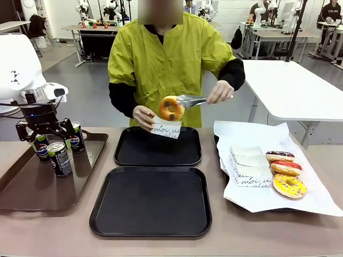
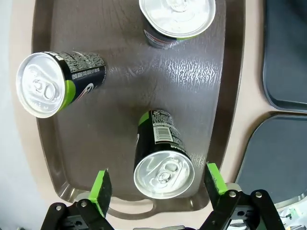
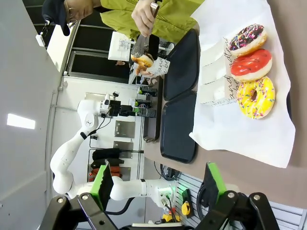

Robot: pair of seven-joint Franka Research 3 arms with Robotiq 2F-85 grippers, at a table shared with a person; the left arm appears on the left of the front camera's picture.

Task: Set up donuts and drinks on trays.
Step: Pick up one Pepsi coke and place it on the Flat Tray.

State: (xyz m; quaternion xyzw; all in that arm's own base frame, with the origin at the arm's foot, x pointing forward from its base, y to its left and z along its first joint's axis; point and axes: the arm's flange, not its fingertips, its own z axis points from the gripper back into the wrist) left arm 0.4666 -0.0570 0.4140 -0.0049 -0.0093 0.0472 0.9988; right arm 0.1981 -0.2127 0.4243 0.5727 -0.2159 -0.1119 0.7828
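Three cans [image 1: 60, 159] stand upright on the brown tray [image 1: 32, 198] in the front view. The left gripper [image 1: 45, 135] hangs above them, jaws spread wide, nothing held. Two black trays [image 1: 151, 201] lie bare mid-table, just beside the brown tray. Person's hand [image 1: 221, 92] holds tongs [image 1: 190, 100] with a donut [image 1: 171, 108] over a paper box [image 1: 166, 128], above the far tray. Three more donuts [image 1: 289, 186] and white boxes [image 1: 249, 166] sit on white paper [image 1: 321, 206] at right.

Left wrist view: green pads [image 2: 101, 191] straddle the silver top of the black-and-green can [image 2: 163, 175]. Gap on both sides, no contact. Step as I read it: pick this can for a black tray. Can looks a touch nearer one pad, so centre first, else that pad shoves it before the other lands. Drop straight, take the body below the rim, close slowly. Thin wall, probably slick: firm, no crush. The other two cans stand well apart, so the fingers have room. Lift above the brown tray's rim before crossing, and carry upright.

Right wrist view: right gripper [image 3: 158, 187] also wide, empty, looking sideways across the table from well back. No job for it in this step. Main risk is crowding the person's hands over the far tray.
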